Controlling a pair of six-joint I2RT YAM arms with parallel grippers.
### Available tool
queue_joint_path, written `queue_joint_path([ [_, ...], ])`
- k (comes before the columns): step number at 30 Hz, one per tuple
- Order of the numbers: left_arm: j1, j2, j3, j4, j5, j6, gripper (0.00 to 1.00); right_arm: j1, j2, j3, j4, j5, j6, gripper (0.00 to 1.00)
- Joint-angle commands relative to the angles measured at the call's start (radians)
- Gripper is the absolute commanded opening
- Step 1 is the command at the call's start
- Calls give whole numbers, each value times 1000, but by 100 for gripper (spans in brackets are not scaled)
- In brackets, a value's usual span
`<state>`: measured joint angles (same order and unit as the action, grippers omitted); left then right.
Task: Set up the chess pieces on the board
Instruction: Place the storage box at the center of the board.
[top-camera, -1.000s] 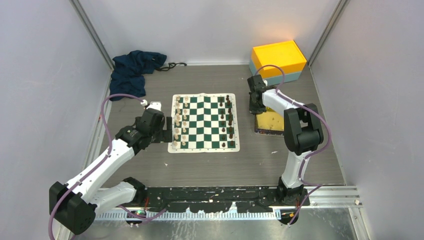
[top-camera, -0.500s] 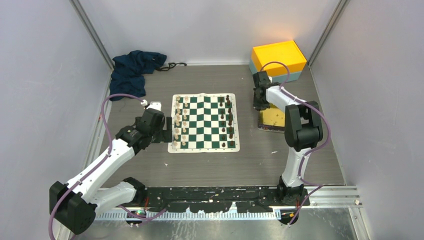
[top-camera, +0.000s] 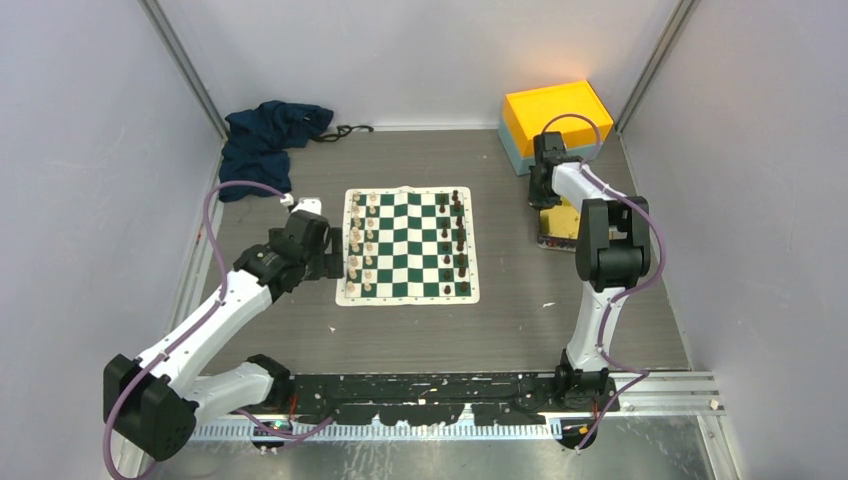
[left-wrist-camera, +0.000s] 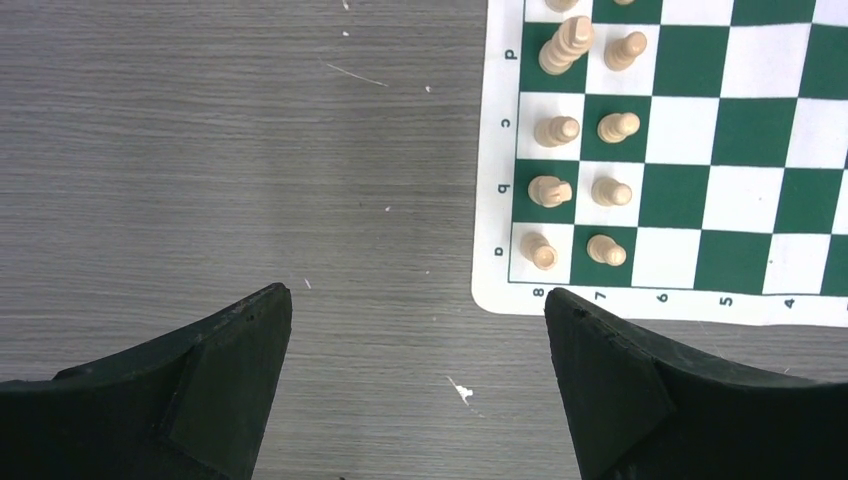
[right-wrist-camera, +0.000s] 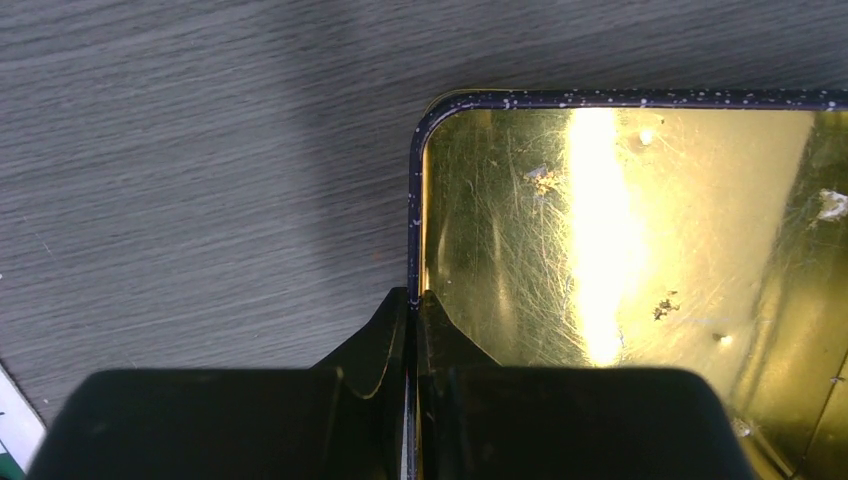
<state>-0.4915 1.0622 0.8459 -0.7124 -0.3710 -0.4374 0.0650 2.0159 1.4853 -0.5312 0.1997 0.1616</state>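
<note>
The board (top-camera: 408, 245) lies flat in the middle of the table. The cream chess pieces (top-camera: 361, 245) fill its two left columns and the dark ones (top-camera: 452, 240) its two right columns. My left gripper (top-camera: 333, 264) hovers open just off the board's left edge. In the left wrist view its fingers (left-wrist-camera: 415, 300) straddle bare table beside the board's corner (left-wrist-camera: 500, 290), with cream pieces (left-wrist-camera: 555, 190) just ahead. My right gripper (right-wrist-camera: 412, 295) is shut on the left rim of the gold tray (right-wrist-camera: 600, 250), which looks empty.
The gold tray (top-camera: 562, 222) sits right of the board, below the orange and teal box (top-camera: 557, 117) at the back right. A dark blue cloth (top-camera: 268, 140) is bunched at the back left. Walls close in both sides.
The right gripper has dragged the gold tray to the right and back, away from the board and closer to the orange box. The left arm has barely shifted.
</note>
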Motion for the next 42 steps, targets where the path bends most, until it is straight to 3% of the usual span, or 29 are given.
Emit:
queue_joint_path([
  [1, 17, -1, 49, 25, -28, 12, 98, 4, 11, 10, 9, -26, -37, 10],
  [8, 19, -3, 67, 13, -23, 8, 98, 4, -46, -72, 38, -70, 2, 15],
  [20, 19, -16, 79, 16, -26, 16, 98, 18, -101, -77, 34, -37, 19, 39],
  [33, 19, -14, 125, 43, -79, 38, 100, 42, -196, 21, 38, 88, 39, 43],
  [42, 59, 103, 178, 247, -154, 114, 100, 143, -241, 40, 95, 37, 47, 44],
])
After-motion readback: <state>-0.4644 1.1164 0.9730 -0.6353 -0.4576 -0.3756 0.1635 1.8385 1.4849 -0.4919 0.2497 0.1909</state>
